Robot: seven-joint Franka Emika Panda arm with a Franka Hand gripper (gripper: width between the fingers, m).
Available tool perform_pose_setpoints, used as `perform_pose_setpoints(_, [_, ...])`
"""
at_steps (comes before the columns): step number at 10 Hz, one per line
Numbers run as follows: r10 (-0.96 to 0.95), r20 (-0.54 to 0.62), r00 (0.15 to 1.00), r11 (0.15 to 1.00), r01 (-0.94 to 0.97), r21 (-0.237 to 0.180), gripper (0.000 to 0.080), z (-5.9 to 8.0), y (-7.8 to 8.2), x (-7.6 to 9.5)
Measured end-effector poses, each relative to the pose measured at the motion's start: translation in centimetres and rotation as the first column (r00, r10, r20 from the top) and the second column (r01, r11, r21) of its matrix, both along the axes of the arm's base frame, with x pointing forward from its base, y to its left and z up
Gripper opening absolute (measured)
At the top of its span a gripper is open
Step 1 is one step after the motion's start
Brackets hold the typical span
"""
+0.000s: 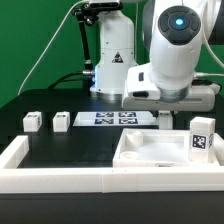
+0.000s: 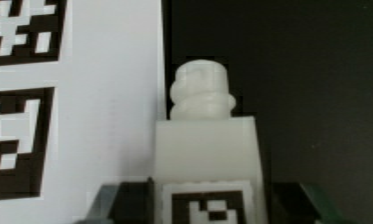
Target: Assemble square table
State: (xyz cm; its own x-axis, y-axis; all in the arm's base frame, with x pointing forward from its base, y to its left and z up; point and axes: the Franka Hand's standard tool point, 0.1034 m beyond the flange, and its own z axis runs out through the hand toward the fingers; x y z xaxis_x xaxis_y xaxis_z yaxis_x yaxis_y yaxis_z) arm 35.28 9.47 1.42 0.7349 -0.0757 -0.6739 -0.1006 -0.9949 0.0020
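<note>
In the wrist view a white table leg (image 2: 206,135) lies on the dark table beside the marker board (image 2: 94,110). Its rounded screw tip (image 2: 204,85) points away from me and its tag (image 2: 211,207) is toward me. My gripper (image 2: 209,212) is closing on this leg, with a dark finger (image 2: 122,205) at each side. In the exterior view the gripper (image 1: 168,108) hangs low behind the square tabletop slab (image 1: 150,158). Another leg (image 1: 203,137) stands upright at the slab's right corner. Two loose legs (image 1: 33,121) (image 1: 62,120) rest on the exterior view's left.
The marker board (image 1: 115,118) lies flat in front of the arm's base. A long low white border wall (image 1: 50,172) runs along the front and left of the work area. A green curtain hangs behind.
</note>
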Motion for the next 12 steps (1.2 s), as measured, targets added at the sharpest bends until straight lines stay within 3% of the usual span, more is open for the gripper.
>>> perform_pose_setpoints(6, [-0.006,0.001,1.0,1.0,0.006,0.0,0.0288,0.0,-0.2,0.1])
perform_pose_setpoints(7, [-0.004,-0.014,1.0,1.0,0.004,-0.006,0.0288,1.0,-0.7,0.3])
perform_pose_setpoints(10, [-0.008,0.016,1.0,1.0,0.008,-0.01,0.0288,5.7,-0.9,2.6])
perform_pose_setpoints(12, [-0.013,0.027,1.0,1.0,0.013,-0.009,0.0288,5.8,-1.1,2.7])
